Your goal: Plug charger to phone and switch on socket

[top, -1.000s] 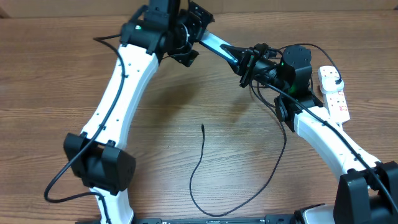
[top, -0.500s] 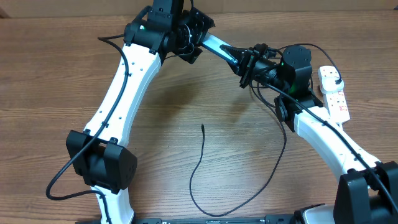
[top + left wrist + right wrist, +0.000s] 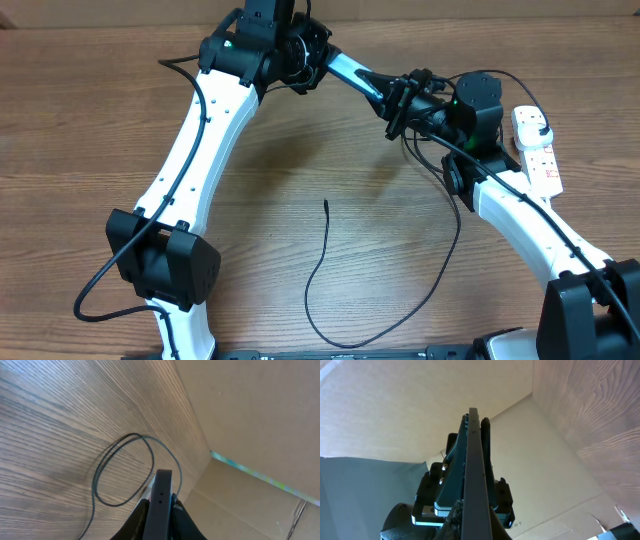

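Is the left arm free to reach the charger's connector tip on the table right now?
Probably not yet: the left gripper is shut on the phone, as is the right gripper. The connector tip itself lies in the open.

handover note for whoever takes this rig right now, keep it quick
Left end effector: shut on one end of the phone.
Right end effector: shut on the other end.
Charger: lies loose mid-table, connector tip free.
Socket: at the right edge, a black plug in it; switch position unreadable.
Done: phone gripped.
Left: plug tip into phone, switch socket on.
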